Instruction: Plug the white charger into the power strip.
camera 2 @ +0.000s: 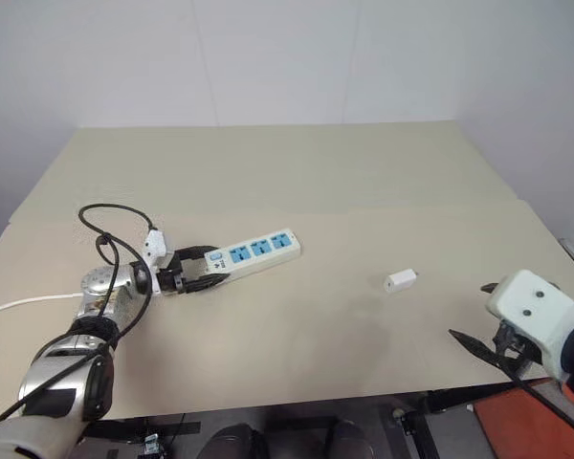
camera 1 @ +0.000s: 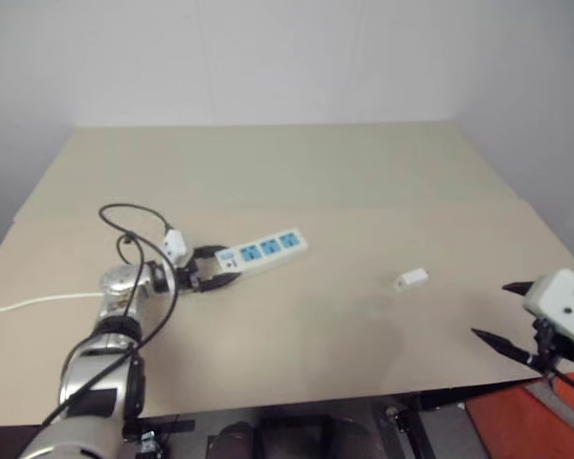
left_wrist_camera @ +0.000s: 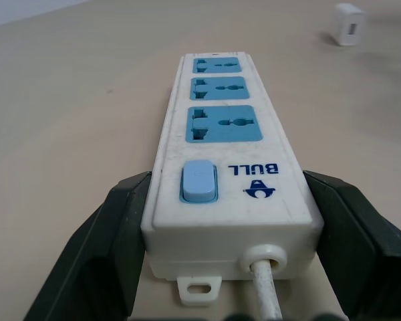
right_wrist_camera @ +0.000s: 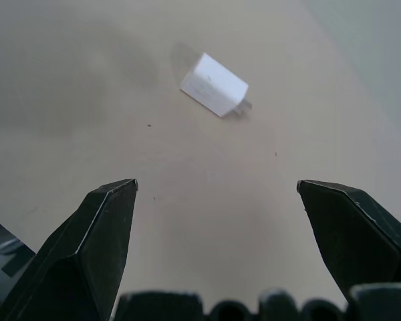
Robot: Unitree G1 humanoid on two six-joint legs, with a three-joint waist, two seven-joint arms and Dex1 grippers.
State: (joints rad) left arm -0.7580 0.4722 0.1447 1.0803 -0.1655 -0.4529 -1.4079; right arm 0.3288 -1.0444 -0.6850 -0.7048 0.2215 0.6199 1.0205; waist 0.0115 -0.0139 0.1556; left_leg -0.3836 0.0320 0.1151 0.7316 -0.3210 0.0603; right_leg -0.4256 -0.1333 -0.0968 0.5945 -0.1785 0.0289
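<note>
L gripper (left_wrist_camera: 220, 221) clamps power strip (camera 1: 264, 251) end; R gripper (right_wrist_camera: 217, 194) spread.

Head stereo pair looks forward and down over beige counter (camera 1: 364, 316), mid distance; both share whole counter. Left wrist camera sits low, very close behind power strip (left_wrist_camera: 224, 167), facing along it; white charger (left_wrist_camera: 348, 23) upper right. Right wrist camera looks down at charger, near.

Power strip (camera 1: 264, 251) flat, sockets up — white charger (camera 1: 411, 278) lying well apart.
</note>
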